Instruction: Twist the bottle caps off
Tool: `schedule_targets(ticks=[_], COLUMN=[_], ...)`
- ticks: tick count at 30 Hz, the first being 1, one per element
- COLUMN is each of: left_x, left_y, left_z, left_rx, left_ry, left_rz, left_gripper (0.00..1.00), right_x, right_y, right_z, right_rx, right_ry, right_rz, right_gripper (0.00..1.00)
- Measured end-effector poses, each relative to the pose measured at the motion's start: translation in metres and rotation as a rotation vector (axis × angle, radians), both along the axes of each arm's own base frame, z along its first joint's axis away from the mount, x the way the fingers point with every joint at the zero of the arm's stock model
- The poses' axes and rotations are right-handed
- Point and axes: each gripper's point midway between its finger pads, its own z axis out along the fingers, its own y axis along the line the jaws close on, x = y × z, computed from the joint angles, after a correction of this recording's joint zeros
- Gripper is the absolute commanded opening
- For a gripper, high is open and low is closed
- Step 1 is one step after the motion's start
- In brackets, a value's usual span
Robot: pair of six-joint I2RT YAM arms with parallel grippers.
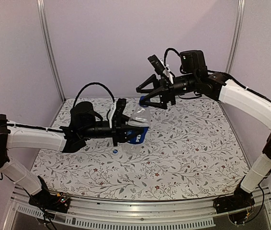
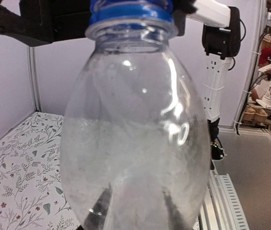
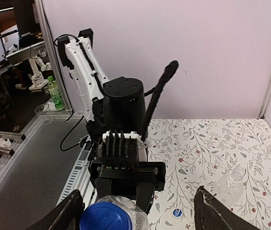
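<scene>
Closest to us, the labelled bottle (image 2: 135, 143) fills the left wrist view. It is pinched low by the left gripper (image 1: 127, 131) and held up off the floral table (image 1: 197, 158), well clear of the walls (image 1: 126, 48). Its dark blue label (image 1: 138, 136) has white lettering, partly readable as "PE", the plastic looks cloudy, and we can't tell the contents. Its blue cap (image 3: 104, 216) sits on the neck with the right gripper (image 3: 138, 218) spread around it, fingers (image 3: 71, 213) apart from it on both sides, while a loose cap (image 3: 177, 212) and the plain bottle (image 3: 231, 184) lie on the table.
</scene>
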Motion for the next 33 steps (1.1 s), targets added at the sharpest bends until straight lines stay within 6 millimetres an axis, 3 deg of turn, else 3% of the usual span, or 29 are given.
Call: schedule_targets(ticks=[7,13,16,26,33], left_x=[0.04,0.058,0.063,0.078,0.085], left_y=[0.006,0.013,0.014,0.02,0.025], left_z=[-0.009,-0.013,-0.013,-0.007,-0.007], left_rx=[0.05,0.073,0.074,0.075,0.09], left_ry=[0.015,0.015,0.013,-0.011,-0.025], left_rz=[0.233,0.355,0.393,0.532,0.59], left_gripper=[0.27,0.27,0.27,0.28,0.28], right_x=[0.022,0.041,0.053,0.069,0.074], right_y=[-0.009,-0.022,-0.024,-0.007,0.006], right_z=[0.003,0.04,0.046,0.023,0.01], right_rx=[-0.007,0.071,0.093,0.059,0.031], right_ry=[0.006,0.034,0.078,0.185,0.218], right_rz=[-0.196,-0.394,-0.498,-0.667,-0.68], right_gripper=[0.85,0.84,0.84,0.8,0.62])
